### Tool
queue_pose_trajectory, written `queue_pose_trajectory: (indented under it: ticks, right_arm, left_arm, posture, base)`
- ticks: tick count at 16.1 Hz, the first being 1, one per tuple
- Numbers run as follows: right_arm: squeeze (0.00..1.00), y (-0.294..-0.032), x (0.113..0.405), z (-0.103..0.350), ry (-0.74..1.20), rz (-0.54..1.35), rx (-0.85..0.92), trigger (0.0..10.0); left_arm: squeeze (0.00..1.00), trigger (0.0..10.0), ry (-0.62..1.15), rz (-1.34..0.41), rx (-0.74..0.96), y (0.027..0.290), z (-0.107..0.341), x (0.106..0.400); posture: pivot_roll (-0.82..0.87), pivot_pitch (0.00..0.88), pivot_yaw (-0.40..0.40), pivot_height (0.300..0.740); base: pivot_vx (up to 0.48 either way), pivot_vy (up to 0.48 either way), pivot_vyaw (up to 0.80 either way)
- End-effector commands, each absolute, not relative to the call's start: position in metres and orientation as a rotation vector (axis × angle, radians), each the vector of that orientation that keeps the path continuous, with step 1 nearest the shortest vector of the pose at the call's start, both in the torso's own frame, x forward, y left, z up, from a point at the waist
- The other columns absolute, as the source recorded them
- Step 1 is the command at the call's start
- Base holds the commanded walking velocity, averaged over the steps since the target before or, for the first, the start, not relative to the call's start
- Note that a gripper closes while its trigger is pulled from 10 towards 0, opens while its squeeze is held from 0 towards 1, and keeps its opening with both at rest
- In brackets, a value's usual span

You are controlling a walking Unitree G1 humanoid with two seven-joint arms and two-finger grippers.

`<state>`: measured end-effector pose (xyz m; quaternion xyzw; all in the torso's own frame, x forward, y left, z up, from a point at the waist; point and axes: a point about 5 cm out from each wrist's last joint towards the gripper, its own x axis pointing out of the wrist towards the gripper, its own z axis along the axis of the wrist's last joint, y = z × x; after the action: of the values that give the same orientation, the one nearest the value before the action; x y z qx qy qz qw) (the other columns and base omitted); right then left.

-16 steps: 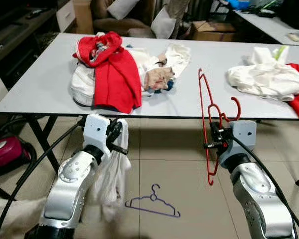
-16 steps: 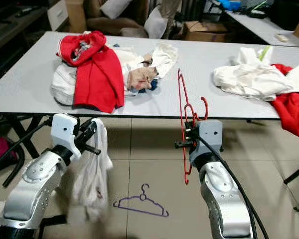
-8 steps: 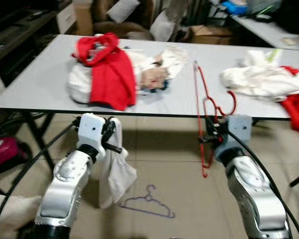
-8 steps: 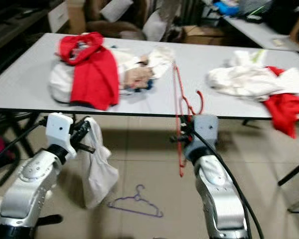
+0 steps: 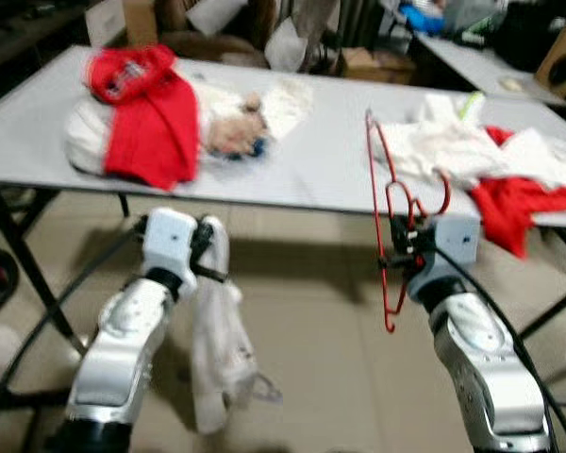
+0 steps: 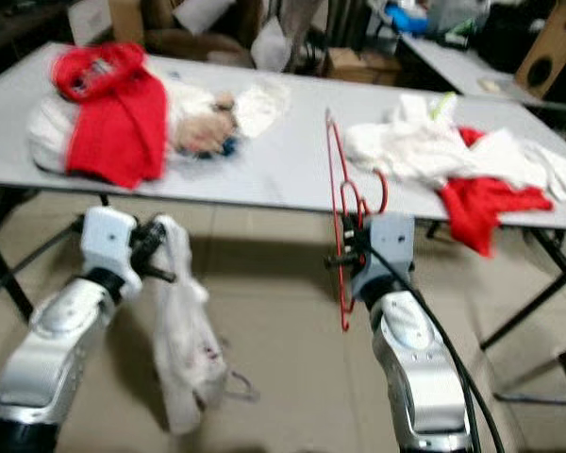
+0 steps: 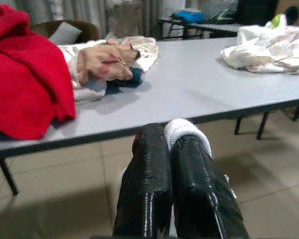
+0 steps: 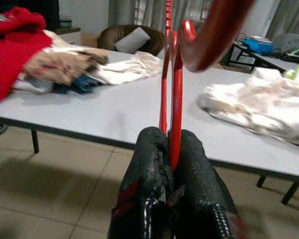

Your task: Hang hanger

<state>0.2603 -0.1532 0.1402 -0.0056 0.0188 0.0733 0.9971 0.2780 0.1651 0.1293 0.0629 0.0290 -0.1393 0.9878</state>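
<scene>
My right gripper [image 5: 402, 253] is shut on a red hanger [image 5: 374, 200] and holds it upright in front of the grey table [image 5: 321, 170], hook [image 5: 441, 196] toward the table edge. In the right wrist view the red hanger [image 8: 170, 89] rises from between the black fingers [image 8: 149, 164]. My left gripper [image 5: 210, 255] is shut on a white garment [image 5: 219, 354] that hangs limp toward the floor. In the left wrist view a white cloth [image 7: 185, 132] bulges between the closed fingers [image 7: 148, 169].
On the table lie a red and white clothes pile [image 5: 137, 123] at the left and white and red clothes [image 5: 495, 160] at the right. Black table legs [image 5: 24, 260] stand at the left. Chairs and another table [image 6: 453, 57] stand behind.
The view has swung right and is blurred, so the table and piles have shifted left. The purple hanger on the floor is now mostly hidden behind the white garment. Both grippers keep their holds.
</scene>
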Motion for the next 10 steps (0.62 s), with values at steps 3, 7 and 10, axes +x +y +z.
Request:
queue_pose_trajectory:
  ticks: [3,7,10]
  right_arm:
    - [0.0,-0.1644,0.2573,0.1354,0.062,0.11,-0.026,10.0]
    - [0.0,-0.1663,0.2532,0.1323,0.078,0.11,-0.027,10.0]
    - [0.0,-0.168,0.2517,0.1324,0.08,0.103,-0.029,10.0]
  left_arm:
    - [0.0,10.0,0.022,-0.327,0.133,0.1503,0.1359,0.2808]
    - [0.0,10.0,0.02,-0.328,0.137,0.1518,0.1367,0.2824]
    - [0.0,10.0,0.021,-0.334,0.133,0.1491,0.1364,0.2817]
  posture:
    - [-0.08,0.0,-0.06,0.74]
    - [-0.08,0.0,-0.06,0.74]
    - [-0.09,0.0,-0.059,0.74]
  base:
    - [0.0,-0.48,0.0]
    - [0.0,-0.48,0.0]
    - [0.0,-0.48,0.0]
